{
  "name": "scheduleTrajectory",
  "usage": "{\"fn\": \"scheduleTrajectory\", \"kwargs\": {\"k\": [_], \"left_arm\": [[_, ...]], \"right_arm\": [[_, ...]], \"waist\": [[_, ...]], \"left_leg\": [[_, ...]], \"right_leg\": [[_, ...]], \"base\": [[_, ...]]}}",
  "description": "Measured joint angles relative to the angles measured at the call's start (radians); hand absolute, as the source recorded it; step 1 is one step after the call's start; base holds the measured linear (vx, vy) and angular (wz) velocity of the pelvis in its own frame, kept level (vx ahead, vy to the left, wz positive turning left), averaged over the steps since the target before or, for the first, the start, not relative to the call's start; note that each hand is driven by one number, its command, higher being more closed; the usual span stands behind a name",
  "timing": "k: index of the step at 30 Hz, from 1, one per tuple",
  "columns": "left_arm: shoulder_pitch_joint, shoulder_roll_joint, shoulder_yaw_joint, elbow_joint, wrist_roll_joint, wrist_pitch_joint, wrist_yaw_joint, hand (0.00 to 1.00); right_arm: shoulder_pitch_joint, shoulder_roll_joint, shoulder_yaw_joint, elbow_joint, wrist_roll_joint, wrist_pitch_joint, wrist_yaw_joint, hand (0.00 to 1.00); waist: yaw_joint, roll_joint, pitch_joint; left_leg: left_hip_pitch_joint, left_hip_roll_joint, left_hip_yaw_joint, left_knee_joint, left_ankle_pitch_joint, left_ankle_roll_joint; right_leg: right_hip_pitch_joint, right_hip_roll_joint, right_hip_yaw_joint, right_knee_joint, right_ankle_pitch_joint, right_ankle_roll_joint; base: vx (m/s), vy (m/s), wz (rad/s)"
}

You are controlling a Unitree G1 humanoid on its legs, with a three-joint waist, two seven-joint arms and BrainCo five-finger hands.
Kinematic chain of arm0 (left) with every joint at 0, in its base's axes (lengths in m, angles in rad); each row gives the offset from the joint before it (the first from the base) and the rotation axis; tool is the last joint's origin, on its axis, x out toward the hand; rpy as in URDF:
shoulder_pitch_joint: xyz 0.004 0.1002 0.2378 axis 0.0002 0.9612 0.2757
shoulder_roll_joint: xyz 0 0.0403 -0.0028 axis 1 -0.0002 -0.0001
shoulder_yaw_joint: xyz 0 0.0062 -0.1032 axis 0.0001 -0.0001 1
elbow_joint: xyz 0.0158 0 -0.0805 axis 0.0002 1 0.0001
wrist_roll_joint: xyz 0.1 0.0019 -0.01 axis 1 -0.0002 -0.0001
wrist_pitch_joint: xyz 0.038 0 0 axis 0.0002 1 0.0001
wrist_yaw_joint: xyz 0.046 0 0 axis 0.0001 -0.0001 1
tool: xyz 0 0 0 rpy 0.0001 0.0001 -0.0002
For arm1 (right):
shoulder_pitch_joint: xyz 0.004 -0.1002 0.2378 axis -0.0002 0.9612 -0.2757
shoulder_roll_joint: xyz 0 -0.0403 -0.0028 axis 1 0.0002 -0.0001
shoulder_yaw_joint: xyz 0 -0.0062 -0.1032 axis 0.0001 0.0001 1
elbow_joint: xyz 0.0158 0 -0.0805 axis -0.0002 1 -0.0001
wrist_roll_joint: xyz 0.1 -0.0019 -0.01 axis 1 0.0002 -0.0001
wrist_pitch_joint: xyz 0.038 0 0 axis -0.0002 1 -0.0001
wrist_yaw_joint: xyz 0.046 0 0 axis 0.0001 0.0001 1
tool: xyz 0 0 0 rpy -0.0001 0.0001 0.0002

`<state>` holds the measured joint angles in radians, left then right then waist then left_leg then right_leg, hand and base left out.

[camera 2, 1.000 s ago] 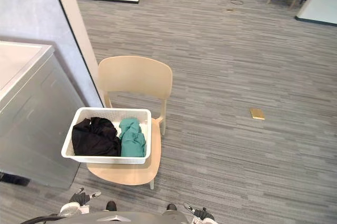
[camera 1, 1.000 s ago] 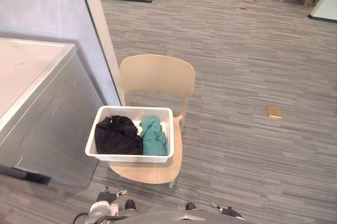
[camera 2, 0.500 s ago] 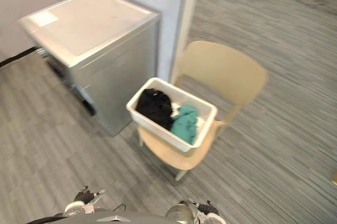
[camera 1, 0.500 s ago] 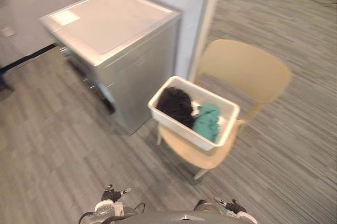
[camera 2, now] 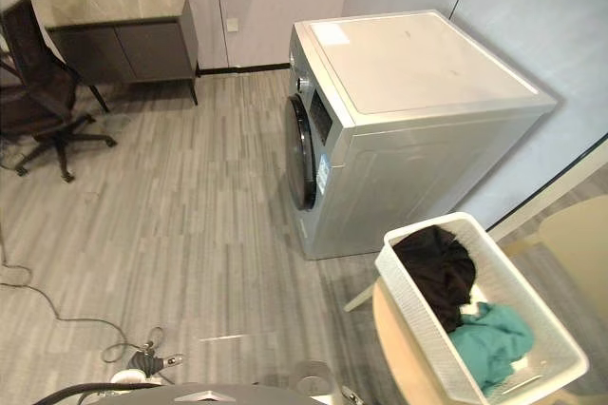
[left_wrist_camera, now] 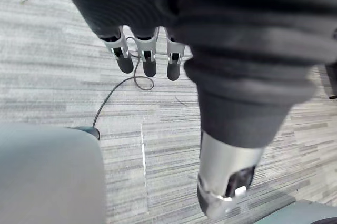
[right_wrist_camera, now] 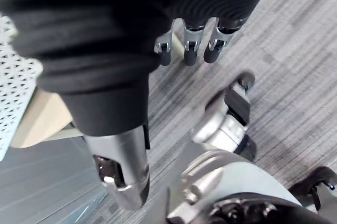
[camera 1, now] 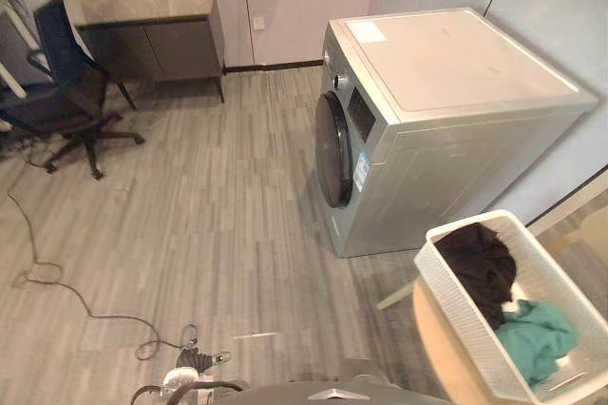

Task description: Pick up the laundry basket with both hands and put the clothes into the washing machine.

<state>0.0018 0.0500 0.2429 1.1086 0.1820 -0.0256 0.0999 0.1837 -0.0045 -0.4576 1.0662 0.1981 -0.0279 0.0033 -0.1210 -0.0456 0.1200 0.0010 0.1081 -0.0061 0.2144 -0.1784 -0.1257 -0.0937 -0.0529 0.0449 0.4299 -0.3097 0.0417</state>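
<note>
Layout, read left to right. At the far left of the head view an office chair (camera 1: 66,82) and a sink cabinet (camera 1: 142,6) are noted, well apart from the work. The left robot hand (left_wrist_camera: 149,56) is seen low at the robot's left side over bare floor (camera 1: 218,215). Its fingers are straight and loosely spread, the thumb is apart, and nothing is held. The washing machine (camera 1: 446,110) is placed mid-view, and its round door (camera 1: 332,150), apparently closed, is turned toward the robot's left. Near the machine's front right corner, the laundry basket (camera 1: 461,319) is found resting on the seat of a wooden chair (camera 1: 437,357), at the lower right of the head view. Black clothes (camera 1: 480,267) are piled at the end nearer the machine, and a teal garment (camera 1: 537,337) at the other end. The basket's long axis is seen to run diagonally, from the machine's corner away toward the robot's right. The right robot hand (right_wrist_camera: 187,50) is likewise relaxed and empty, with fingers straight; in its wrist view the basket's mesh wall and the chair seat are seen just beside it. The right arm is therefore judged much the nearer, with the basket lying off to the right of both hands. A turn of the body to the right is judged necessary before one side of the basket can be met by each hand.
</note>
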Motion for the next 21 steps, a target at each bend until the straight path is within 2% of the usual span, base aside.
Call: {"fn": "scheduleTrajectory", "kwargs": {"k": [1, 2, 3, 4, 5, 6, 8, 9, 10, 11, 12, 13, 14, 15, 16, 17, 18, 19, 20, 21], "left_arm": [[-0.014, -0.039, -0.002, -0.020, 0.001, 0.004, -0.009, 0.00], [-0.022, -0.054, -0.004, -0.031, 0.000, 0.001, -0.012, 0.00], [-0.033, -0.082, 0.004, -0.037, 0.000, -0.001, -0.018, 0.00], [-0.042, -0.107, 0.035, -0.035, -0.001, 0.005, -0.017, 0.00], [-0.041, -0.100, 0.044, -0.036, -0.001, 0.006, -0.017, 0.00], [-0.015, -0.085, 0.049, -0.031, -0.002, 0.008, -0.020, 0.00], [0.002, -0.106, 0.053, -0.053, -0.002, 0.005, -0.020, 0.00], [0.007, -0.114, 0.054, -0.073, -0.002, 0.005, -0.021, 0.00], [0.020, -0.125, 0.069, -0.087, -0.004, 0.005, -0.020, 0.00], [0.015, -0.134, 0.099, -0.112, -0.013, 0.006, -0.019, 0.00], [0.031, -0.141, 0.146, -0.125, -0.024, 0.007, -0.016, 0.00], [0.053, -0.137, 0.168, -0.128, -0.027, 0.007, -0.007, 0.00], [0.067, -0.132, 0.171, -0.128, -0.030, 0.007, 0.000, 0.00], [0.079, -0.119, 0.165, -0.126, -0.032, 0.009, 0.007, 0.00], [0.078, -0.115, 0.146, -0.124, -0.040, 0.009, 0.013, 0.00], [0.077, -0.110, 0.141, -0.126, -0.043, 0.009, 0.015, 0.00], [0.070, -0.090, 0.134, -0.125, -0.046, 0.006, 0.020, 0.00], [0.068, -0.069, 0.114, -0.124, -0.051, 0.005, 0.025, 0.00], [0.064, -0.061, 0.097, -0.123, -0.051, 0.004, 0.028, 0.00], [0.058, -0.054, 0.065, -0.123, -0.056, 0.002, 0.029, 0.00]], "right_arm": [[0.000, 0.007, -0.022, 0.003, 0.001, 0.009, -0.001, 0.00], [0.007, 0.006, -0.025, -0.004, 0.001, 0.010, -0.001, 0.00], [0.013, 0.004, -0.024, -0.032, -0.001, 0.010, 0.000, 0.00], [0.001, -0.004, -0.027, -0.068, -0.002, 0.004, 0.004, 0.00], [0.006, 0.004, -0.025, -0.066, -0.004, 0.009, 0.003, 0.00], [0.012, 0.025, -0.019, -0.072, -0.003, 0.010, 0.002, 0.00], [0.016, 0.020, -0.020, -0.091, -0.004, 0.004, 0.003, 0.00], [0.015, 0.014, -0.016, -0.108, -0.005, 0.004, 0.004, 0.00], [0.016, 0.008, -0.017, -0.114, -0.004, 0.002, 0.004, 0.00], [0.016, -0.005, -0.017, -0.120, -0.005, 0.002, 0.004, 0.00], [0.019, -0.020, -0.014, -0.134, -0.006, 0.002, 0.003, 0.00], [0.022, -0.027, -0.009, -0.139, -0.007, 0.002, 0.001, 0.00], [0.026, -0.030, -0.003, -0.141, -0.008, 0.001, -0.001, 0.00], [0.022, -0.039, 0.024, -0.142, -0.009, -0.003, -0.005, 0.00], [0.013, -0.045, 0.035, -0.133, -0.016, -0.008, -0.008, 0.00], [0.008, -0.046, 0.040, -0.122, -0.024, -0.008, -0.010, 0.00], [-0.004, -0.044, 0.063, -0.097, -0.048, -0.007, -0.013, 0.00], [-0.019, -0.043, 0.095, -0.074, -0.050, -0.009, -0.013, 0.00], [-0.030, -0.044, 0.100, -0.062, -0.050, -0.010, -0.013, 0.00], [-0.032, -0.047, 0.103, -0.058, -0.063, -0.012, -0.013, 0.00]], "waist": [[-0.003, -0.021, 0.016], [0.002, -0.018, 0.022], [0.011, 0.019, 0.031], [0.002, 0.049, 0.042], [0.009, 0.024, 0.037], [0.011, 0.018, 0.030], [0.007, 0.041, 0.020], [0.004, 0.044, 0.011], [0.005, 0.064, 0.014], [0.008, 0.089, 0.019], [0.023, 0.113, 0.011], [0.037, 0.115, 0.002], [0.043, 0.121, -0.009], [0.047, 0.125, -0.015], [0.047, 0.117, -0.014], [0.048, 0.108, -0.012], [0.058, 0.074, -0.010], [0.063, 0.045, -0.004], [0.063, 0.038, 0.000], [0.066, 0.035, 0.001]], "left_leg": [[-0.054, -0.003, 0.045, 0.204, -0.070, 0.046], [-0.037, -0.006, 0.047, 0.227, -0.079, 0.068], [0.035, -0.017, 0.070, 0.203, -0.085, 0.091], [0.089, 0.038, 0.070, 0.105, -0.136, 0.036], [0.111, 0.037, 0.087, 0.080, -0.140, 0.022], [0.131, 0.041, 0.076, 0.073, -0.134, 0.017], [0.117, 0.069, 0.075, 0.133, -0.129, 0.016], [0.075, 0.082, 0.068, 0.232, -0.134, -0.001], [0.011, 0.102, 0.060, 0.384, -0.124, -0.031], [-0.066, 0.139, 0.065, 0.595, -0.059, -0.080], [-0.109, 0.186, 0.091, 0.744, 0.058, -0.073], [-0.124, 0.218, 0.132, 0.811, 0.163, -0.056], [-0.130, 0.230, 0.157, 0.840, 0.228, -0.044], [-0.139, 0.241, 0.198, 0.904, 0.223, -0.013], [-0.155, 0.246, 0.244, 0.928, 0.136, 0.020], [-0.162, 0.246, 0.273, 0.919, 0.091, 0.029], [-0.167, 0.239, 0.341, 0.858, 0.009, 0.042], [-0.181, 0.214, 0.372, 0.752, -0.040, 0.052], [-0.191, 0.203, 0.369, 0.680, -0.049, 0.056], [-0.207, 0.183, 0.341, 0.502, -0.047, 0.055]], "right_leg": [[0.017, -0.029, -0.078, -0.008, 0.023, 0.009], [0.028, -0.027, -0.094, 0.005, 0.031, 0.014], [-0.019, -0.011, -0.142, 0.144, 0.038, 0.009], [-0.107, 0.015, -0.202, 0.227, -0.037, -0.055], [-0.115, 0.020, -0.228, 0.135, -0.035, -0.073], [-0.086, 0.031, -0.247, 0.077, 0.046, -0.075], [-0.047, 0.059, -0.262, 0.036, 0.038, -0.077], [-0.031, 0.069, -0.265, 0.022, 0.021, -0.070], [-0.011, 0.080, -0.267, 0.011, 0.011, -0.065], [0.024, 0.099, -0.254, 0.010, 0.004, -0.077], [0.058, 0.124, -0.213, 0.009, -0.003, -0.085], [0.077, 0.136, -0.176, 0.004, -0.004, -0.088], [0.093, 0.139, -0.151, -0.007, -0.003, -0.090], [0.134, 0.138, -0.101, -0.043, -0.002, -0.094], [0.172, 0.124, -0.056, -0.084, 0.005, -0.092], [0.195, 0.111, -0.038, -0.104, 0.013, -0.091], [0.239, 0.073, 0.007, -0.152, 0.025, -0.078], [0.269, 0.029, 0.033, -0.175, 0.034, -0.062], [0.274, 0.014, 0.042, -0.174, 0.040, -0.053], [0.275, -0.009, 0.068, -0.174, 0.048, -0.037]], "base": [[0.18, -0.150, 1.26], [0.29, -0.089, 0.77], [0.19, -0.097, 0.45], [0.20, -0.153, 0.22], [0.20, -0.180, 0.20], [0.23, -0.151, 0.00], [0.23, -0.126, 0.14], [0.22, -0.125, 0.12], [0.22, -0.077, -0.08], [0.28, -0.054, -0.56], [0.31, -0.005, -1.05], [0.28, 0.022, -1.25], [0.35, 0.067, -1.22], [0.36, 0.092, -1.05], [0.36, 0.105, -0.85], [0.36, 0.122, -0.74], [0.36, 0.148, -0.73], [0.36, 0.154, -0.74], [0.31, 0.184, -0.70], [0.28, 0.248, -0.77]]}}
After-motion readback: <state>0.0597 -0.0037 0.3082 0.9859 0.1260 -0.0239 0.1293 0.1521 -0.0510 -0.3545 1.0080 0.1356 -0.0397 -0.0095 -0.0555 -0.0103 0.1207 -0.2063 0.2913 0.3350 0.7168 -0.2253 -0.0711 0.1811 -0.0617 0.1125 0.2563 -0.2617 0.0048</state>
